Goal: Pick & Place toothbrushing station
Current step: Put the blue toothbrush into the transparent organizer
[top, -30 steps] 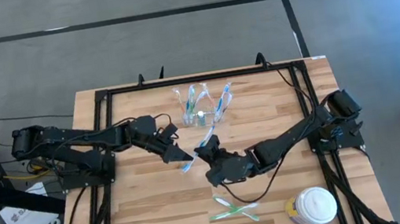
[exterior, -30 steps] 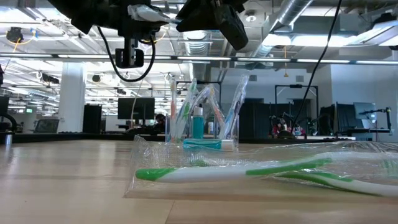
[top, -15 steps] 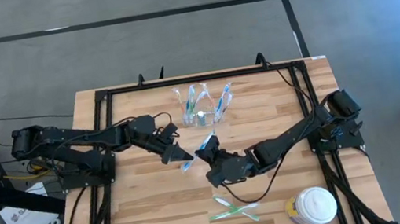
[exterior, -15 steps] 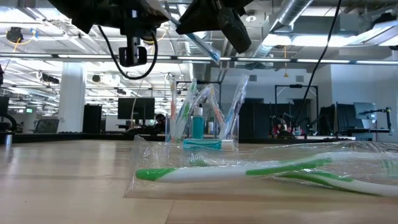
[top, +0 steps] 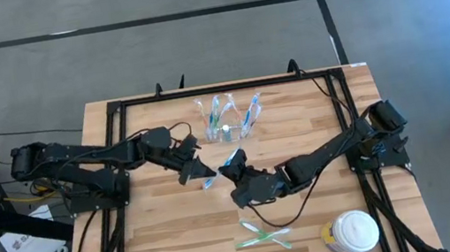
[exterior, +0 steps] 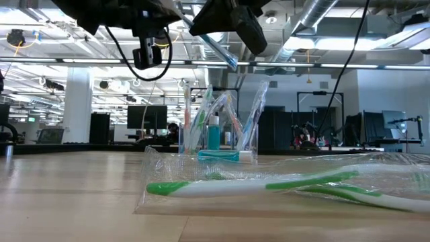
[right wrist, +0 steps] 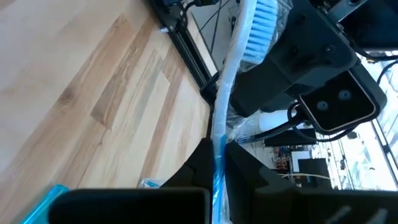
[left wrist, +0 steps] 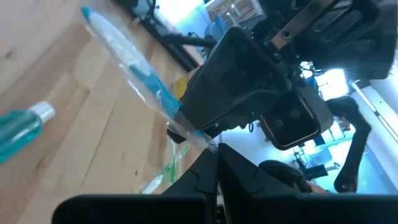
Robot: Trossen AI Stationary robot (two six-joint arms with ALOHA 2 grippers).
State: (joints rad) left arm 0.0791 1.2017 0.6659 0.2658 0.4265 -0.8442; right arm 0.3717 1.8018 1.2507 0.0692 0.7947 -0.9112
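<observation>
A blue toothbrush (top: pixel 224 167) in a clear wrapper hangs above the table's middle, between my two grippers. My left gripper (top: pixel 203 177) is shut at one end of it. My right gripper (top: pixel 230 172) is shut on it from the other side. In the low view a stretch of the blue toothbrush (exterior: pixel 220 50) slants down below the right gripper. The clear holder (top: pixel 229 123) stands toward the far edge with several toothbrushes and a teal tube (exterior: pixel 213 131) in it. Two green toothbrushes (top: pixel 264 235) in a wrapper lie flat by the near edge. My left gripper pinches the clear wrapper's end (left wrist: pixel 198 140) between its two fingers, coming slanting from the table's left. The wrapper with the toothbrush is clear of the table. My right gripper pinches the toothbrush's handle (right wrist: pixel 218 144) between its two fingers, coming from the table's right. The handle runs on between the fingers, and the bristle head (right wrist: pixel 260 18) points away toward the left gripper. The toothbrush is lifted clear, slanting.
A white round lidded jar (top: pixel 353 232) stands at the near right corner. A black frame rail (top: pixel 229 90) runs around the tabletop. Bare wood lies between the holder and the wrapped green toothbrushes (exterior: pixel 269 183).
The blue toothbrush has tipped: in the low view, where it showed across the left gripper a second ago, a stretch of it now slants down below the right gripper. My left gripper has rolled a little about its own axis and kept its hold.
</observation>
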